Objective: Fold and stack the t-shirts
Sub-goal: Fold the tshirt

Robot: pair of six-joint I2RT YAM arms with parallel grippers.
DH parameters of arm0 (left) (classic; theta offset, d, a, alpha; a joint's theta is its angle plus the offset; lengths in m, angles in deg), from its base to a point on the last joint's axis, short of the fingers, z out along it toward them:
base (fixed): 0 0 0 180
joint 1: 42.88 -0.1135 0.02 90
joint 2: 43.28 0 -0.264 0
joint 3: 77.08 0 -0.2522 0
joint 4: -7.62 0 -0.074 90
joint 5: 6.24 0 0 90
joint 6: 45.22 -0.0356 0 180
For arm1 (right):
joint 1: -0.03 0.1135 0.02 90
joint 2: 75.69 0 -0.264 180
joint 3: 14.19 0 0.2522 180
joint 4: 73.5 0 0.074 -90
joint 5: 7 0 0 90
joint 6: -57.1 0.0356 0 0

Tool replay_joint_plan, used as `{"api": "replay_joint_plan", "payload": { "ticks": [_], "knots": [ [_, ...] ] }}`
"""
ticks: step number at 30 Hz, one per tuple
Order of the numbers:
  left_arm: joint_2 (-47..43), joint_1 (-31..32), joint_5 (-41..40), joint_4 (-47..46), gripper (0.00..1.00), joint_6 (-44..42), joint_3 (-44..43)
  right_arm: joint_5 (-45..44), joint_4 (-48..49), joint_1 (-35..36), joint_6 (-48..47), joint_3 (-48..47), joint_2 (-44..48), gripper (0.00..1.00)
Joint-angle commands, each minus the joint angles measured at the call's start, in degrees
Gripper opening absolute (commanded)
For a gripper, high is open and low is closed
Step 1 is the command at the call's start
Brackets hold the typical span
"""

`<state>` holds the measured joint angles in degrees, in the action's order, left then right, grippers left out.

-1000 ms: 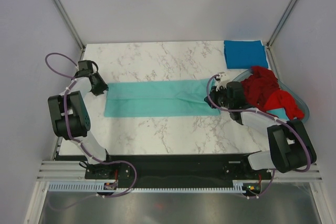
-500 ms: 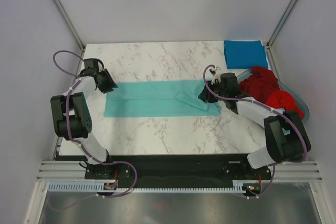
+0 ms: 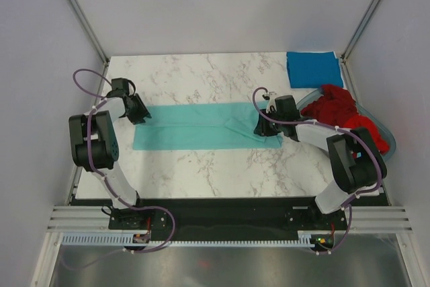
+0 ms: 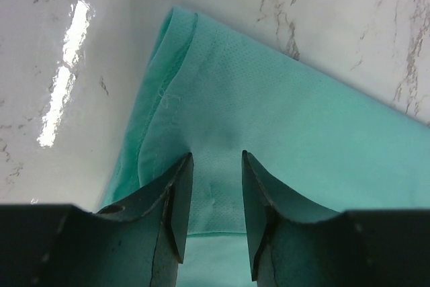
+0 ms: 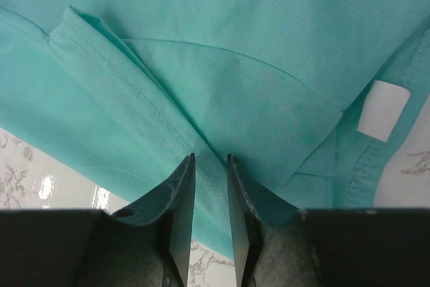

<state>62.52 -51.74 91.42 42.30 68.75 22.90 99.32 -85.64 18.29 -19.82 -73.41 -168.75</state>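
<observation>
**Teal shirt lay in a long band, a gripper at each end**

Teal-green cotton, the light teal t-shirt [image 3: 201, 126] lay folded into a long band across the middle of the marble table [image 3: 201, 75], running left to right. Its right end carried a slanting flap with a stitched hem, and a small white label [image 5: 381, 110] showed near that end in the right wrist view.

At the band's left end, the left gripper [image 3: 140, 114] sat low over the cloth. Its wrist camera showed the two fingers [image 4: 176, 193] standing apart with a moderate gap, teal fabric and one cloth edge visible between them. The shirt's rolled corner lay just ahead of the fingertips, with bare marble beyond.

At the right end, the right gripper [image 3: 261, 126] reached in from the right. Its jaws were parted only narrowly, the fingers [image 5: 183, 193] straddling the shirt's near edge, with teal cloth in the upper part of the gap and marble below.

A deeper blue t-shirt [image 3: 314, 69] rested folded square in the far right corner of the table. Just beside it, the red t-shirts [image 3: 334, 107] were heaped loose in the translucent basket [image 3: 390, 138] at the right edge.
</observation>
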Motion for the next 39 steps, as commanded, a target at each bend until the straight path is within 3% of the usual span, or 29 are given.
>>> {"api": "replay_joint_plan", "payload": {
  "ticks": [1, 7, 12, 15, 19, 27, 39],
  "knots": [
    [-3.83, -0.1, -0.72, -0.27, 0.43, 0.64, -3.34, 2.3, -1.45, 0.19, -2.44, -3.76, 1.47, 0.34],
    [-8.85, 0.33, 6.13, 0.08, 0.45, 3.28, -2.92, 9.87, -4.88, 0.72, -7.27, -10.79, -2.2, 0.44],
    [-6.75, 0.78, 10.7, 0.16, 0.45, 3.37, -1.07, 11.54, -4.88, 2.3, -10.7, -16.76, -7.75, 0.46],
    [-6.22, 0.78, 11.32, 0.16, 0.45, 3.54, -1.06, 9.54, -4.71, 2.57, -10.53, -20.71, -11.09, 0.43],
    [-5.78, 0.69, 10.89, 0.08, 0.46, 2.75, -1.85, 4.08, -2.6, 3.53, -11.4, -23.19, -13.73, 0.27],
    [-0.07, 0.6, 8.16, 0.87, 0.45, 0.91, -3.17, 4.43, -3.65, 5.64, -14.49, -24.52, -17.16, 0.24],
    [2.92, 0.51, 3.85, 2.36, 0.45, -0.67, -3.88, -1.1, -5.05, 10.83, -13.26, -17.75, -8.29, 0.2]
  ]
}}
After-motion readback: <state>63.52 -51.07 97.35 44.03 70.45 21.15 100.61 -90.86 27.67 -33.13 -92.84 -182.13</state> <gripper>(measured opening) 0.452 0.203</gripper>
